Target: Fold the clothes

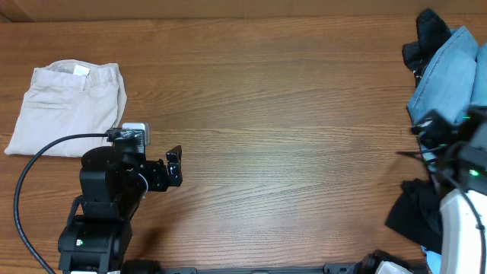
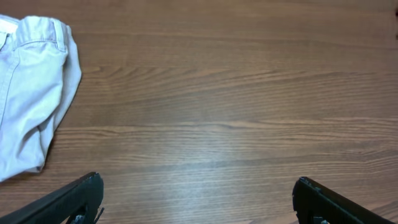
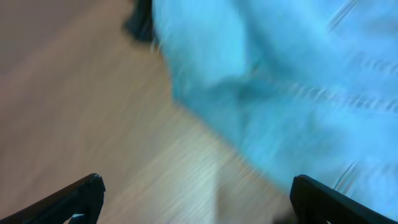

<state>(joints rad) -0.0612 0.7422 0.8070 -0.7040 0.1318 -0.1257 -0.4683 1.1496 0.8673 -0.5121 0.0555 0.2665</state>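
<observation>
Brown wood-grain table (image 1: 289,114) filling almost the whole overhead view. Grain running left to right, darker streaks alternating with lighter ones. Soft pale sheen across middle of tabletop; light diffuse. Thin paler strip (image 1: 228,6) along far edge at top: wall or floor, cannot tell. Left wrist view: same surface, sharp. Right wrist view: blurred, paler tan.

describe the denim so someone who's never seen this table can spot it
Start with the wooden table and go to its far right edge. The jeans are the light-blue denim heaped there. Around them is black fabric, and the only other pale garment, the folded beige trousers, lies at the left end.
</observation>
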